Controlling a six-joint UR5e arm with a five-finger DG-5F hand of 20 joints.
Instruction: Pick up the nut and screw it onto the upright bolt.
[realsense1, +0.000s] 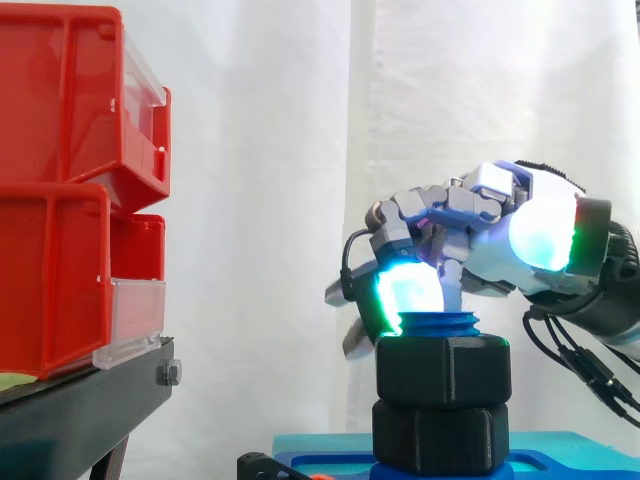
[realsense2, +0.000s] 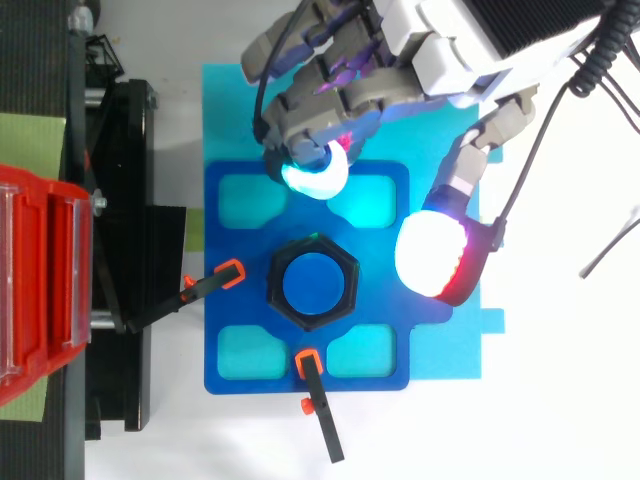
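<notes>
A black hex nut (realsense1: 443, 370) sits on the upright blue bolt (realsense1: 440, 323), whose thread tip pokes out above it. From above, the nut (realsense2: 283, 283) rings the bolt's blue top (realsense2: 312, 283). Below it a second black hex piece (realsense1: 440, 435) rests on the blue fixture plate (realsense2: 230, 340). My hand (realsense1: 480, 225) hovers just behind and above the nut. Its bent fingers (realsense2: 315, 175) glow cyan-green beyond the nut, and the thumb (realsense2: 435, 255) glows white off to one side. Neither touches the nut, and nothing lies between them.
Two orange-tipped black clamps (realsense2: 215, 283) (realsense2: 318, 400) hold the fixture plate on a cyan mat (realsense2: 225, 110). Stacked red bins (realsense1: 70, 200) stand on a black stand (realsense1: 90, 400) at the left, away from the bolt.
</notes>
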